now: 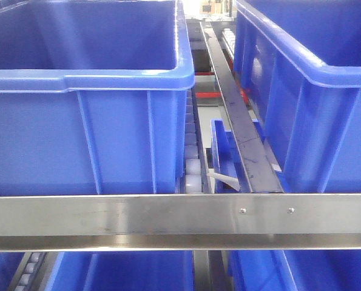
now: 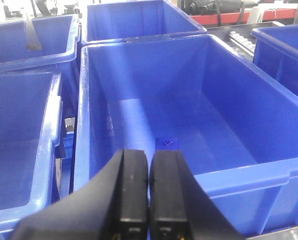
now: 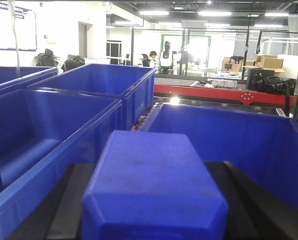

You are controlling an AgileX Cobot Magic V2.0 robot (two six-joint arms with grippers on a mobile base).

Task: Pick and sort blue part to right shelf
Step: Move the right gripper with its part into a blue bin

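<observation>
I log the right gripper [image 3: 154, 235] clamped on a blue part [image 3: 151, 192] that hides its fingertips, left gripper [image 2: 149, 200] pressed together over a blue crate [image 2: 229, 95].

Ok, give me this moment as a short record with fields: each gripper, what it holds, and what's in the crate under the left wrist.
left gripper: fingers pressed together, holding nothing, above the near wall of a blue crate
crate contents: one small blue part lying on the floor
right gripper: black fingers on both sides of a blue block, raised over the crates
shelf front: brushed-steel rail across the front view, white rollers between crates
</observation>
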